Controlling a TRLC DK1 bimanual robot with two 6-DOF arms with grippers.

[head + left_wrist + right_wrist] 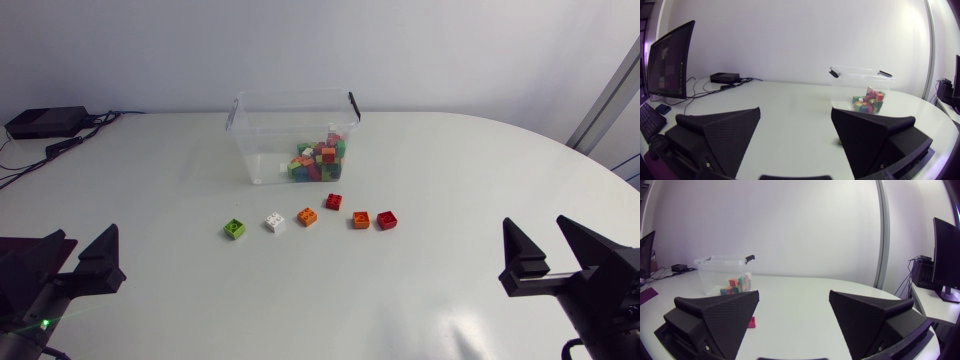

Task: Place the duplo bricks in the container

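A clear plastic container (260,150) stands at the back middle of the table, with a heap of coloured bricks (320,160) in its right part. In front of it lies a loose row: a green brick (234,229), a white brick (275,222), an orange brick (307,216), a red brick (334,201), a second orange brick (361,219) and a second red brick (387,220). My left gripper (88,235) is open at the front left, my right gripper (535,222) open at the front right, both far from the bricks and holding nothing.
A black box (45,121) with cables lies at the table's back left corner. The white table (470,170) is bare around the brick row. In the right wrist view a red brick (751,322) peeks out beside one finger, with the container (710,275) farther ahead.
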